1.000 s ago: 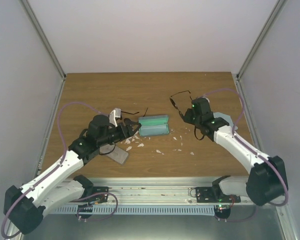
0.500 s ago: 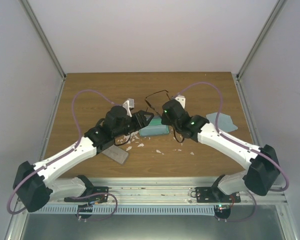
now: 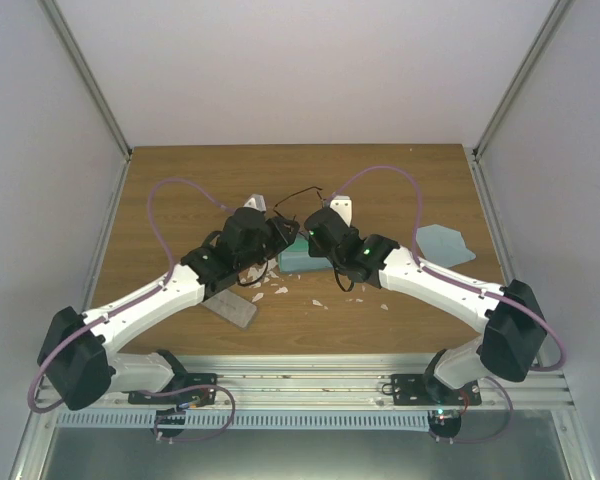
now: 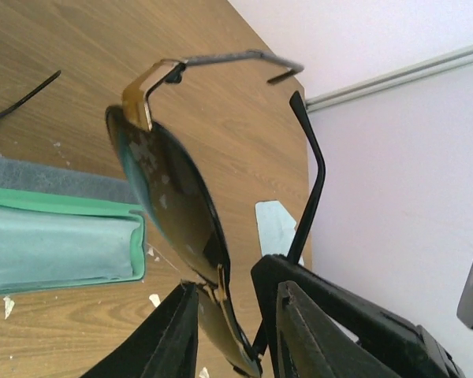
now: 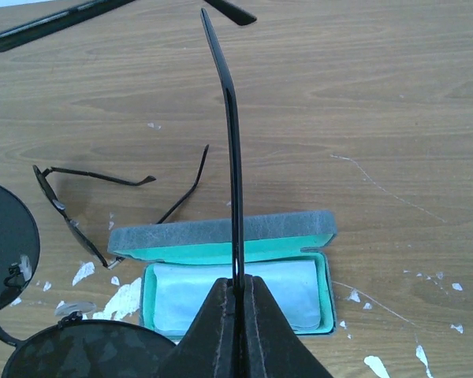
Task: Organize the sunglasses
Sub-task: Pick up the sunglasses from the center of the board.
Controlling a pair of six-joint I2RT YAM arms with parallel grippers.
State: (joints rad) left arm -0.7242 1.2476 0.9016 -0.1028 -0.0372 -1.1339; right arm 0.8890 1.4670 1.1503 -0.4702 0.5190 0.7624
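Sunglasses (image 4: pixel 169 197) with dark round lenses now hang above the open case (image 5: pixel 221 234) on the tabletop (image 3: pixel 180 190), carried in from the far right as both arms converged, apparently for a handover. Right jaws are clamped on one temple arm; left jaws, narrowing, straddle the lens rim, grip unclear.

Black-framed sunglasses (image 4: pixel 173 205) with dark lenses, grey case (image 5: pixel 221 232) (mint-green lining), brown wood-grain table (image 5: pixel 394 110)
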